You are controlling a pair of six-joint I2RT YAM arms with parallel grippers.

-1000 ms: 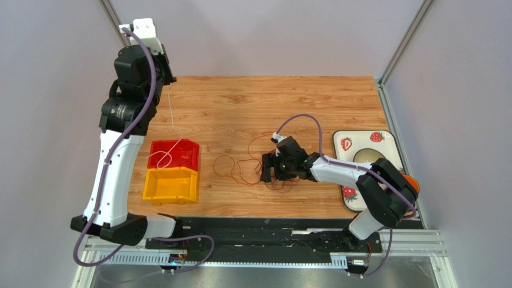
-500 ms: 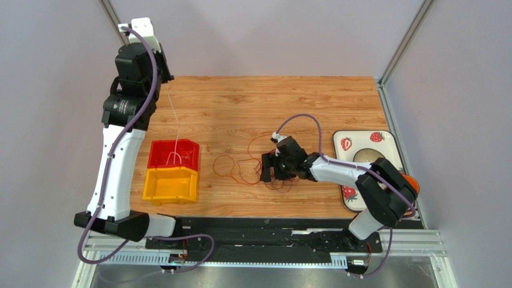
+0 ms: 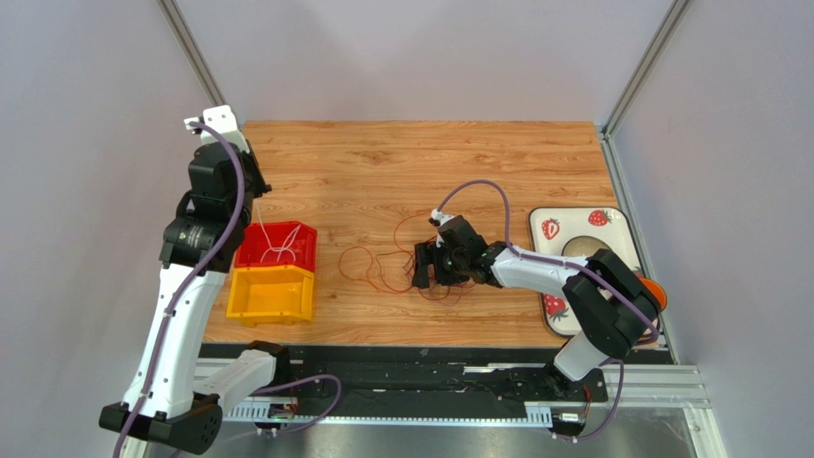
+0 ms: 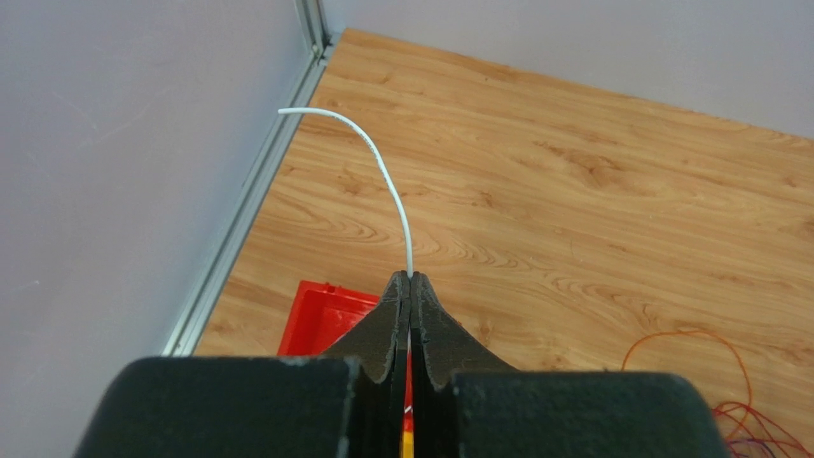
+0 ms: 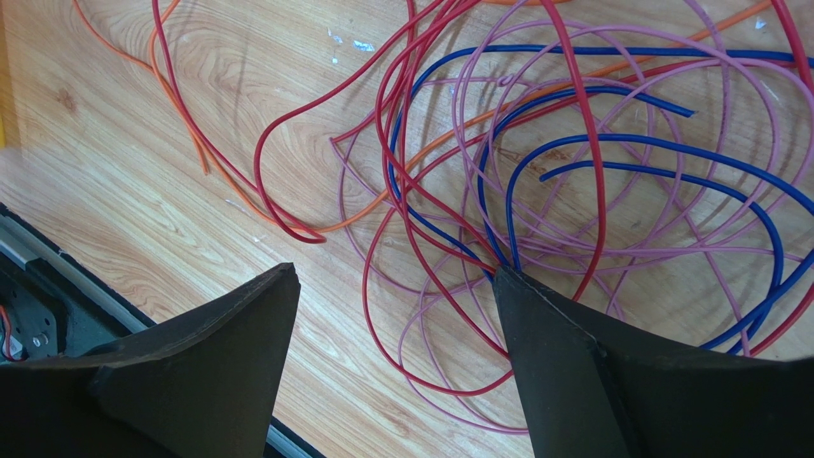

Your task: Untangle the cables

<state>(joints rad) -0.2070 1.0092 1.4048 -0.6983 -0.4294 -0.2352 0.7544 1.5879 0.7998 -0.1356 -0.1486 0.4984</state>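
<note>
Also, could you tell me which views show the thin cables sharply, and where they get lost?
Right wrist: the cables are sharp, evenly lit; the right tool is dark. Left wrist: the white cable is crisp. Top external: they are hair-thin, colours barely separable.

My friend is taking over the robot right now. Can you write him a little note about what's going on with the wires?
The left gripper is shut on the white cable, raised above the red bin, where the cable's lower end loops.
The right gripper is open, low over the tangle of red, pink, blue and orange cables at mid-table.
Done: white cable pulled clear of the pile.
Left: let it go into the bin, then separate the rest.
</note>
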